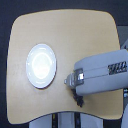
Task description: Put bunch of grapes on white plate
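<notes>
Exterior view had my gripper [75, 92] low beside the plate [41, 65], toward the table's [65, 30] near edge. Dark grapes [78, 101] showed right at its tip; grip state, I couldn't tell. Plate sat bare, so delivery remained.

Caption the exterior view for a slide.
PR2 arm's gripper holds a dark grape bunch over the wooden table, beside the empty round white plate.

The view is small, soft and blocky, so edges blur throughout. Bright overhead light glares off the round glossy white plate [41, 65], washing out its centre, while the pale wooden surface [65, 35] around it is evenly lit.
</notes>
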